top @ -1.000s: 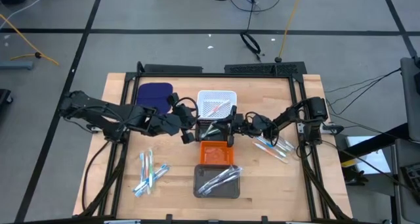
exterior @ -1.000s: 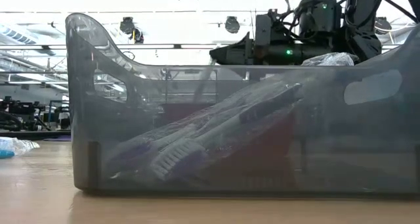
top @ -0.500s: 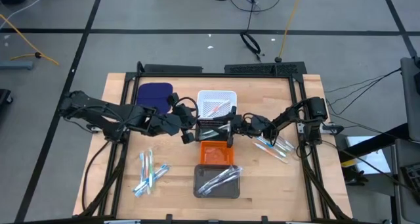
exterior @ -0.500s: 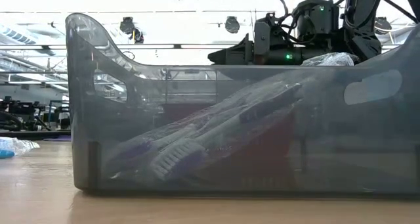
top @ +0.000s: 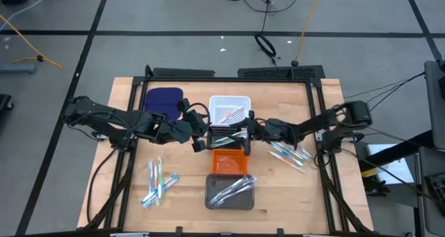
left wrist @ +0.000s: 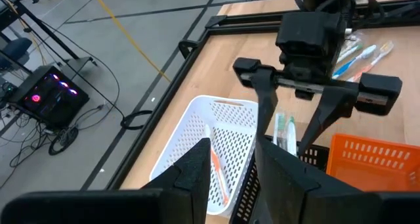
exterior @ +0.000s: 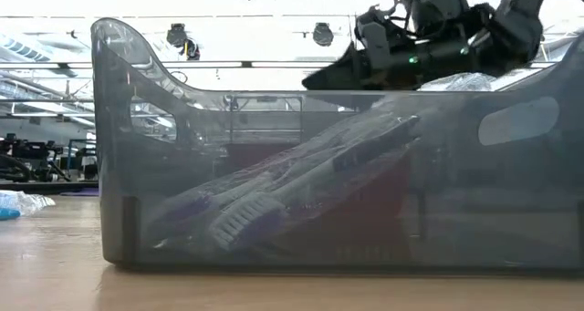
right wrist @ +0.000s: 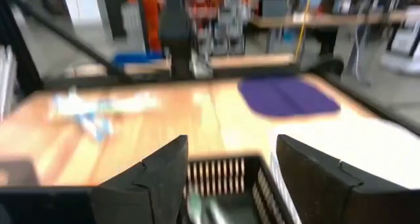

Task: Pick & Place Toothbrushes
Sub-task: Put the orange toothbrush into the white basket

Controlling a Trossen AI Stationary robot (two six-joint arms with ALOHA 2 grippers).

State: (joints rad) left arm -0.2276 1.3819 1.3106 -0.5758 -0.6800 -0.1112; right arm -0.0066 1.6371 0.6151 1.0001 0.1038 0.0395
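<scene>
our right hand [top: 245, 132] hangs over the black tray [top: 224, 137], fingers spread and empty, a green toothbrush [left wrist: 283, 129] lying in it. we should lift clear before swinging to the toothbrushes [top: 290, 154] on the tabletop [top: 278, 188]. our left hand [top: 201, 131] waits beside, half open, holding nothing.

Right wrist view blurred; toothbrushes [right wrist: 98, 109] there only smear. Grey tray [exterior: 301, 183] cut off at low view's right edge.
</scene>
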